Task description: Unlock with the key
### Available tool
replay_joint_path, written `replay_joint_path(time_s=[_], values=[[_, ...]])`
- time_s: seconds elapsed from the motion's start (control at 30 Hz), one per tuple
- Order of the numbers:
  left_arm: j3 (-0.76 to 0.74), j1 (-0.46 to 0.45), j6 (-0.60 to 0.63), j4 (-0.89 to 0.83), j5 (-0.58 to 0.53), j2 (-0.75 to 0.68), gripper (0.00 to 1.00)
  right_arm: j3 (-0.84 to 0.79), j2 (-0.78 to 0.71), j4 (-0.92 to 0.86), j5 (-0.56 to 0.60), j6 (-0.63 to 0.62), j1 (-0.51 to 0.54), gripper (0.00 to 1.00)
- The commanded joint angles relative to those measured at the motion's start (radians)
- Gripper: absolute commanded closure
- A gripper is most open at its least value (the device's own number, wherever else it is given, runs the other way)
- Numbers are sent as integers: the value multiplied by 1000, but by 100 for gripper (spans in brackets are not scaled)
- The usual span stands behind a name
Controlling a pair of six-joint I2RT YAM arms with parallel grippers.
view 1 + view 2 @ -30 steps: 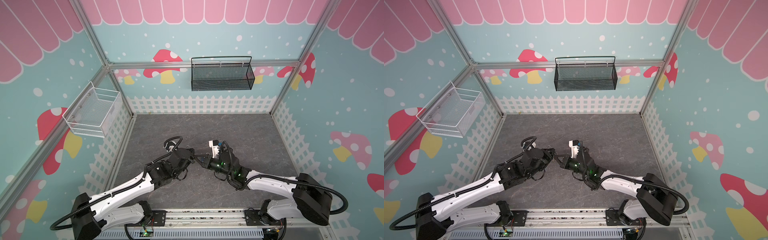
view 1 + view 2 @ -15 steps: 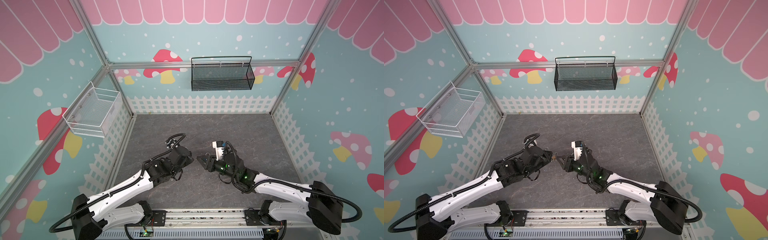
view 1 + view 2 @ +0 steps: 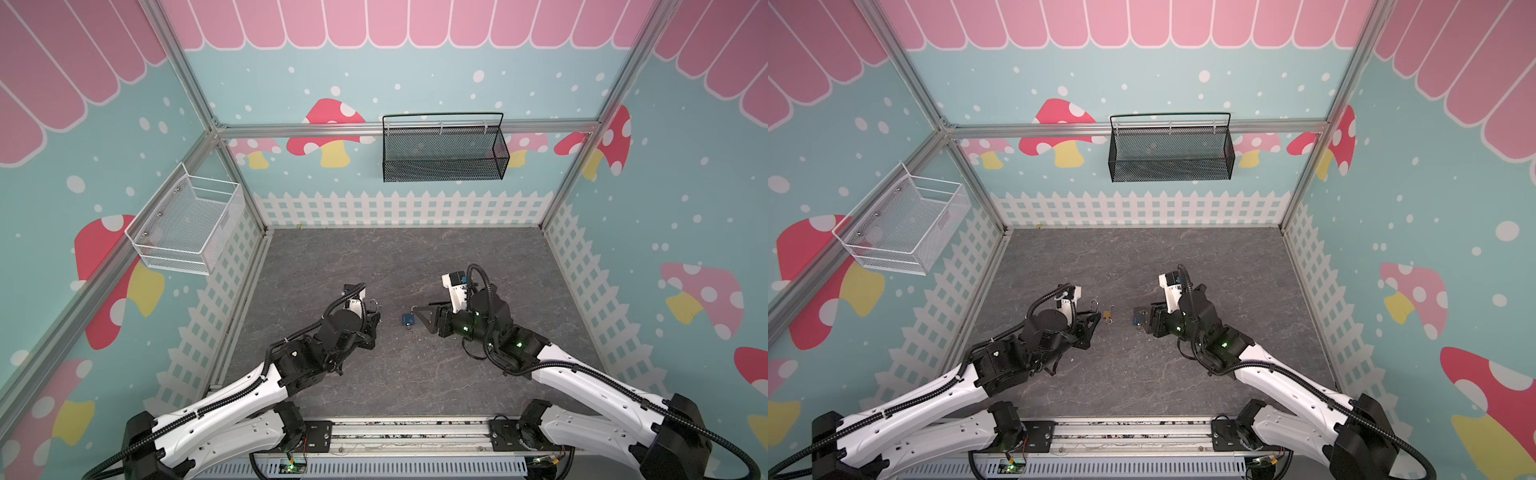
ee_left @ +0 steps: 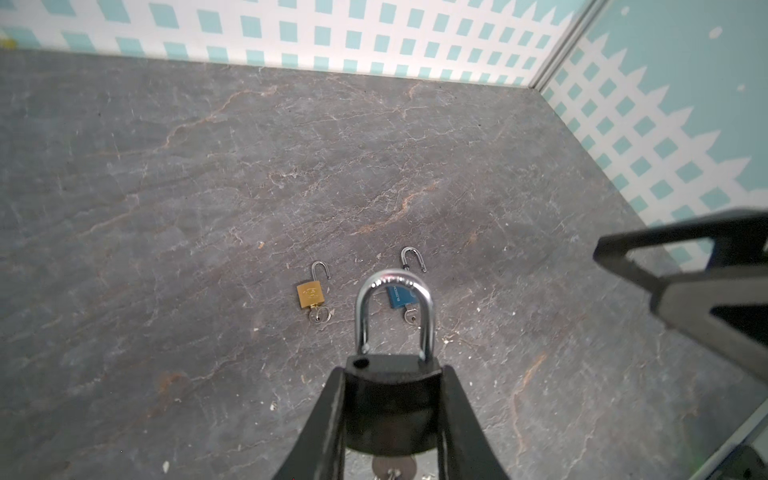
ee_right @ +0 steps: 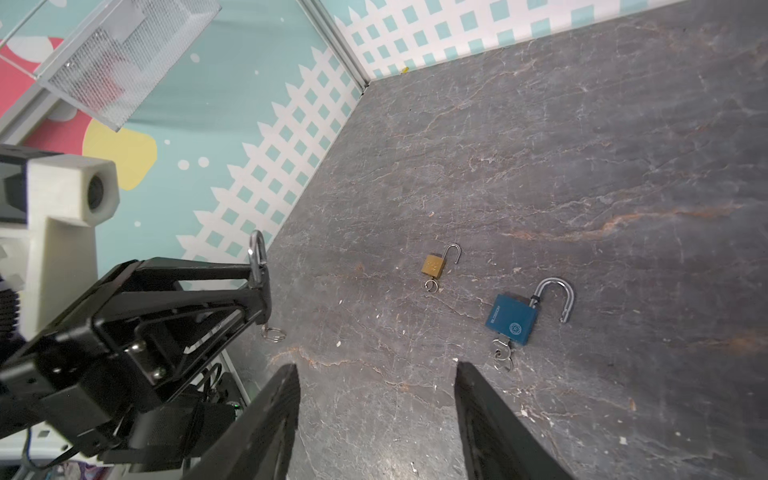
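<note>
**Item 1, near left.** Left gripper (image 4: 392, 369), jaws closed on the narrow sides of the black padlock (image 4: 390, 409). The lock appears raised off the floor (image 4: 166, 208), shackle (image 4: 395, 282) pointing away from the wrist. Key (image 4: 390, 468) seated in the underside, with its ring (image 5: 272, 332) dangling below. One shackle leg looks lifted clear of its hole, so this lock reads as already released.

*Handling:* solid metal, heavy for its bulk, rigid and smooth-faced. It is likely to twist if gripped at the corners and is best held across the flat body. The key is thin, small and slick. Take it by the flat bow, square on, and turn without levering.

**Item 2, near right.** Right gripper (image 5: 376, 368), jaws standing well apart, nothing between them.

**Item 3, just beyond the right gripper's tips.** Blue padlock (image 5: 512, 319), flat on the floor, shackle swung open, key in place.

**Item 4, between the grippers, closer to the left one.** Brass padlock (image 5: 433, 264), smaller, flat on the floor, shackle open, key in place.

**Item 5, far wall.** Black mesh basket (image 3: 442, 151), hung above the floor, well apart from all the locks.
</note>
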Motion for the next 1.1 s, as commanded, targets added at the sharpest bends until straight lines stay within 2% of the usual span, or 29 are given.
replay_joint_path(time_s=[0.0, 0.13, 0.37, 0.57, 0.8, 1.07], values=[[-30, -12, 187, 131, -17, -33, 100, 90, 20, -130, -82, -157, -3, 37], [-63, -35, 247, 190, -51, -34, 100, 197, 101, -232, -114, -260, -3, 37], [-74, -79, 292, 256, -114, 22, 100, 343, 210, -321, -139, -358, 1, 35], [-84, -90, 283, 321, -119, 62, 100, 452, 301, -368, -134, -408, 18, 34], [-53, -97, 279, 308, -116, 109, 100, 553, 409, -410, -94, -444, 31, 33], [-54, -100, 282, 314, -112, 99, 100, 627, 482, -450, -53, -466, 32, 33]])
